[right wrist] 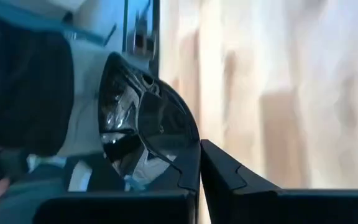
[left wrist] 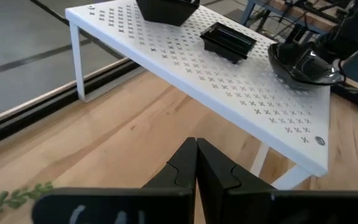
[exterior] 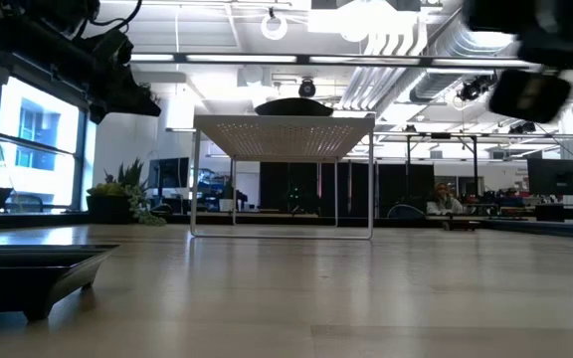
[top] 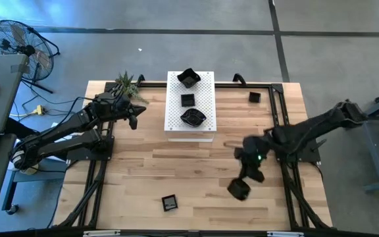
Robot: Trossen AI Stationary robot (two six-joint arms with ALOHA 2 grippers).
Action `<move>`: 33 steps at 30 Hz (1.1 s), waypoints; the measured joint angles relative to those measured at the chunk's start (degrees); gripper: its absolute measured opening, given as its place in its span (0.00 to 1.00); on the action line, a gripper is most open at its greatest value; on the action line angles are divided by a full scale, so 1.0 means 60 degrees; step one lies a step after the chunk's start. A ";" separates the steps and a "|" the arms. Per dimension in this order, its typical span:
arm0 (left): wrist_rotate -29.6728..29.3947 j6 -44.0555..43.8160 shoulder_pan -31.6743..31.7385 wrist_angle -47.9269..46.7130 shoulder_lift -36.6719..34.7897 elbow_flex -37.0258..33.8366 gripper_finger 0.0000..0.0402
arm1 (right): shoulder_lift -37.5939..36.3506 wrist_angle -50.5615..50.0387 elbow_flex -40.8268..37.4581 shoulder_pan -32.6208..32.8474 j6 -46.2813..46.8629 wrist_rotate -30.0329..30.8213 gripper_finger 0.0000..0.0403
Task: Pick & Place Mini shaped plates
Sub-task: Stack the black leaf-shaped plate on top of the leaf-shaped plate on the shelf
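Three glossy black mini plates (top: 193, 118) sit on the white perforated board (top: 206, 89) at the table's far middle. Another (top: 254, 97) lies at the far right, and a square one (top: 170, 202) near the front edge. My right gripper (top: 243, 182) hangs over the table's right half, shut on one more black plate (right wrist: 142, 130). My left gripper (left wrist: 196, 163) hovers shut and holding nothing, left of the board's near end. My right gripper pinches the plate's rim (right wrist: 190, 148) between its two fingers. The fingers slant down toward the table's near side. The plate (top: 237, 190) is lifted clear of the table and hangs tilted below the fingers.
A small green plant (top: 127, 84) stands at the far left corner. Black frame rails (top: 278, 112) run along the table's sides. Bare wood (top: 176, 164) lies between the board and the front edge. The board stands on thin legs (exterior: 195, 189).
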 joint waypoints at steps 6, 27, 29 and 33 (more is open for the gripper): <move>-0.0003 0.0001 0.0000 0.0049 -0.0004 0.0000 0.00 | 0.0489 -0.1166 0.1528 -0.2298 -0.1663 -0.0467 0.01; -0.0681 0.0262 0.0003 0.0075 0.0000 0.0000 0.00 | 0.8108 -0.9285 1.3427 -0.6592 -0.6698 0.0173 0.01; -0.0681 0.0288 0.0001 0.0077 -0.0003 0.0000 0.00 | 0.8528 -0.9444 1.4156 -0.6688 -0.6718 0.0442 0.01; -0.0677 0.0310 0.0004 0.0078 -0.0004 0.0000 0.00 | 0.9268 -0.9674 1.5002 -0.6820 -0.7024 0.0593 0.01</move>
